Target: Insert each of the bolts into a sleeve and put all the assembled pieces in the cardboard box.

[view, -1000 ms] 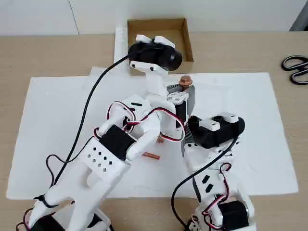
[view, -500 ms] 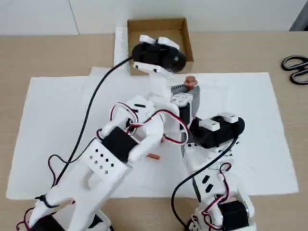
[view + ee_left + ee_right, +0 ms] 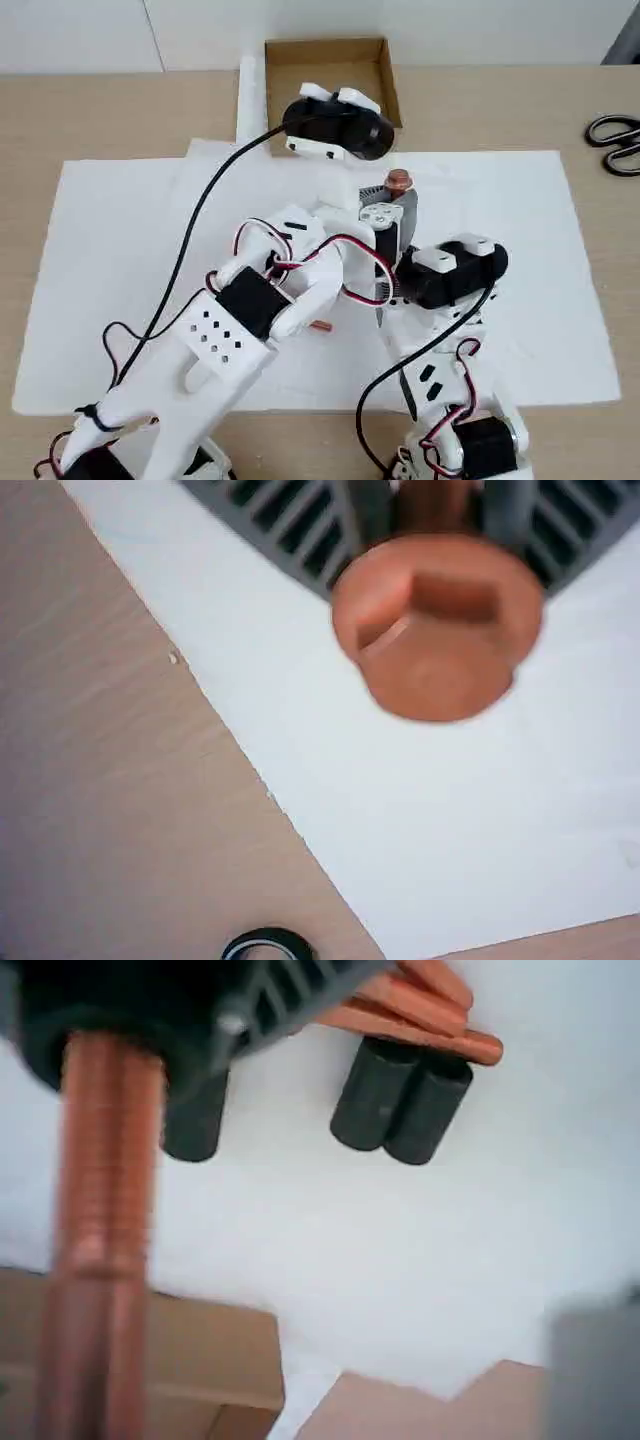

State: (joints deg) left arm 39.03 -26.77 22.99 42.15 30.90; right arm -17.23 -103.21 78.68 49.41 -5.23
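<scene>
My left gripper (image 3: 390,197) is shut on a copper bolt (image 3: 398,180), just in front of the cardboard box (image 3: 385,75). In the left wrist view the bolt's head (image 3: 437,625) faces the camera between grey ribbed fingers (image 3: 290,510). My right gripper (image 3: 150,1020) is partly hidden under the left arm in the high view. In its own view a grey finger (image 3: 300,990) presses on a black sleeve (image 3: 110,1010), and the bolt's threaded shaft (image 3: 100,1220) sticks out of that sleeve.
Two loose black sleeves (image 3: 400,1100) lie side by side on the white paper (image 3: 120,250) next to loose copper bolts (image 3: 430,1010); a third sleeve (image 3: 195,1120) lies apart. Another bolt (image 3: 320,326) lies under the left arm. Scissors (image 3: 615,140) rest at the far right.
The left arm's wrist has swung to the right, and the bolt head has shifted slightly right and nearer. The right arm has kept still.
</scene>
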